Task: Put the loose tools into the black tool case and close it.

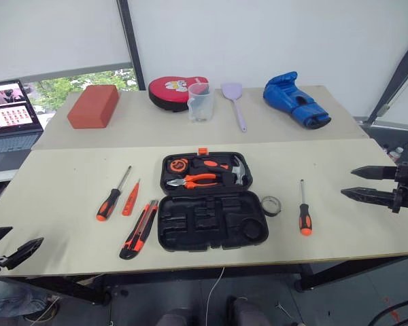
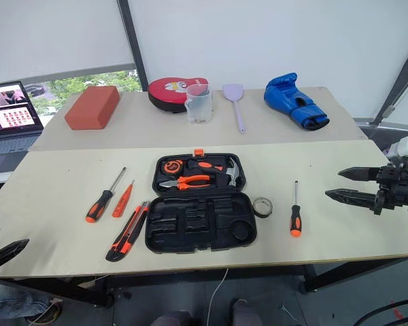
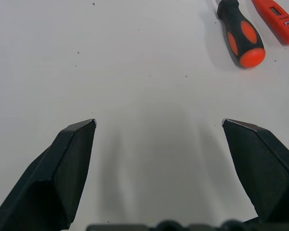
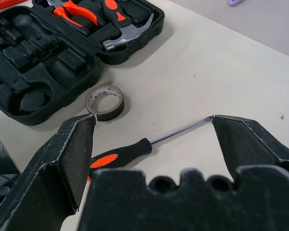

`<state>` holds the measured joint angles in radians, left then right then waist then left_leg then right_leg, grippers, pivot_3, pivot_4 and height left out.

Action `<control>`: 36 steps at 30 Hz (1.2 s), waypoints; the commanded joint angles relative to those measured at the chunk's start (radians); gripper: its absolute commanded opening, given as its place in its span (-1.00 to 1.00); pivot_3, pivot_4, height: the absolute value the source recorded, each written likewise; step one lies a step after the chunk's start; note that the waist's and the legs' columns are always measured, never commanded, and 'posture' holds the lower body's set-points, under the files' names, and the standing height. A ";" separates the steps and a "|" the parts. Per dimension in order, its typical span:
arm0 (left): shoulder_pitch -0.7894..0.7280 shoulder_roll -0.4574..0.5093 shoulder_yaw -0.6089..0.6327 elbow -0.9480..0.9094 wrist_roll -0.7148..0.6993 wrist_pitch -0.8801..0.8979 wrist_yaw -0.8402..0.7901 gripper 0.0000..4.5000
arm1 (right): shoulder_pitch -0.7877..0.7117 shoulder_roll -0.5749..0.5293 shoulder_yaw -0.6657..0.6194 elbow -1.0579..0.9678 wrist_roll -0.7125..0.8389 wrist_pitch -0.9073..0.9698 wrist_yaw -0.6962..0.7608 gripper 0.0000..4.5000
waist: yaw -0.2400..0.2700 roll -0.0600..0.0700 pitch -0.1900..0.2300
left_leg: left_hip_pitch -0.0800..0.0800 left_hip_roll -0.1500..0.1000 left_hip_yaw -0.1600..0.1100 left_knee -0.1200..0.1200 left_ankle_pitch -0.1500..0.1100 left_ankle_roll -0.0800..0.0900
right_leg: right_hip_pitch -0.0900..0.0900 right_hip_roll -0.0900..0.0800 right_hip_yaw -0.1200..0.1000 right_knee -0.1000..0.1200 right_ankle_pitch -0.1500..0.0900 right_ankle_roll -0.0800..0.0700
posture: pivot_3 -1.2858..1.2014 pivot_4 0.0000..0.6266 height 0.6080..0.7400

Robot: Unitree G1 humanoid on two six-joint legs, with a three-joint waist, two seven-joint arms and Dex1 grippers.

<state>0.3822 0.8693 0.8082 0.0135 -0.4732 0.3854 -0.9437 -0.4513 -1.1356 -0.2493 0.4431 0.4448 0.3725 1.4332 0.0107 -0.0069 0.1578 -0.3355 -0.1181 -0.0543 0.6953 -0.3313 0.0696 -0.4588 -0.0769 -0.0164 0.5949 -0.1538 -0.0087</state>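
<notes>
The black tool case (image 1: 211, 221) lies open in the middle of the table, with pliers and a small hammer in its far half. To its left lie a black-and-orange screwdriver (image 1: 110, 202), a slim orange tester screwdriver (image 1: 130, 199) and a utility knife (image 1: 139, 229). On its right are a grey tape ring (image 1: 271, 205) and a second screwdriver (image 1: 304, 214). My right gripper (image 1: 351, 183) hovers open over the table's right edge, beyond that screwdriver (image 4: 123, 155). At the front left corner my left gripper (image 1: 17, 246) stands open, well short of the left screwdriver (image 3: 242, 36).
At the back of the table stand a red block (image 1: 94, 106), a red round pad (image 1: 177, 91), a clear measuring cup (image 1: 200, 102), a lilac spatula (image 1: 235, 102) and a blue boxing glove (image 1: 296, 100). A laptop (image 1: 10, 117) sits off the left side.
</notes>
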 commanded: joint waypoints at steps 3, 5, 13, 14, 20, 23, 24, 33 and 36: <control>-0.030 0.014 -0.003 -0.091 -0.023 0.110 0.071 1.00 | 0.023 -0.010 -0.050 -0.029 -0.007 -0.048 -0.024 0.98 | 0.002 0.000 0.000 | 0.000 0.000 0.000 0.000 0.000 0.000 | 0.000 0.000 0.000 0.000 0.000 0.000 | 0.03 -0.52 1.00; -0.083 0.029 -0.028 -0.127 -0.051 0.199 0.107 1.00 | 0.026 -0.005 -0.057 -0.087 0.008 -0.038 -0.035 0.98 | 0.005 0.000 0.000 | 0.000 0.000 0.000 0.000 0.000 0.000 | 0.000 0.000 0.000 0.000 0.000 0.000 | 0.03 -0.52 1.00; -0.359 0.096 -0.255 -0.140 -0.042 0.450 0.231 1.00 | 0.042 0.018 -0.042 -0.443 0.166 0.172 -0.055 0.98 | -0.001 0.001 0.000 | 0.001 0.000 0.000 0.000 0.001 -0.001 | 0.000 0.001 0.000 0.002 0.001 0.000 | 0.03 -0.52 1.00; -0.394 0.100 -0.294 -0.134 -0.043 0.482 0.236 1.00 | 0.048 0.025 -0.040 -0.495 0.188 0.189 -0.059 0.98 | -0.002 0.000 0.000 | 0.001 0.000 0.000 0.000 0.001 -0.001 | 0.000 0.001 0.000 0.002 0.001 0.000 | 0.03 -0.52 1.00; -0.582 0.094 -0.499 -0.060 -0.019 0.557 0.218 1.00 | 0.019 0.092 0.000 -0.679 0.245 0.234 -0.140 0.98 | -0.001 -0.001 0.001 | 0.000 0.000 0.000 0.001 0.001 -0.001 | -0.001 0.001 0.000 0.001 0.001 0.000 | 0.03 -0.52 1.00; -0.643 0.091 -0.598 -0.016 0.018 0.562 0.213 1.00 | 0.003 0.122 0.029 -0.725 0.257 0.251 -0.168 0.98 | 0.000 -0.001 0.001 | 0.000 -0.001 0.000 0.001 0.001 -0.001 | -0.001 0.000 -0.001 0.000 0.001 0.000 | 0.03 -0.52 1.00; -0.662 0.088 -0.629 0.004 0.038 0.557 0.220 1.00 | 0.001 0.129 0.038 -0.737 0.261 0.254 -0.173 0.98 | 0.000 -0.001 0.001 | 0.000 -0.001 0.000 0.001 0.001 -0.001 | -0.001 0.001 -0.001 0.000 0.001 0.000 | 0.03 -0.52 1.00; -0.715 0.054 -0.707 0.125 0.119 0.471 0.208 -0.15 | -0.017 0.173 0.075 -0.799 0.259 0.260 -0.239 1.00 | 0.002 -0.001 0.001 | 0.000 -0.002 0.000 0.001 0.001 -0.002 | -0.001 0.000 0.000 0.001 0.001 0.000 | 0.03 -0.52 1.00; -0.741 0.082 -0.685 0.152 0.143 0.375 0.179 -0.59 | 0.000 0.159 0.076 -0.812 0.267 0.281 -0.241 1.00 | 0.004 -0.001 0.001 | 0.000 -0.002 0.000 0.002 0.001 -0.002 | -0.001 0.000 0.000 0.001 0.001 0.000 | 0.03 -0.52 1.00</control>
<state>-0.3406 0.9287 0.1063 0.1616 -0.3465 0.8121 -0.7436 -0.4521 -0.9627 -0.1598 -0.3377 0.6910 0.6434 1.1949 0.0143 -0.0077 0.1584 -0.3356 -0.1198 -0.0545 0.6974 -0.3299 0.0677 -0.4599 -0.0768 -0.0170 0.5962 -0.1530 -0.0089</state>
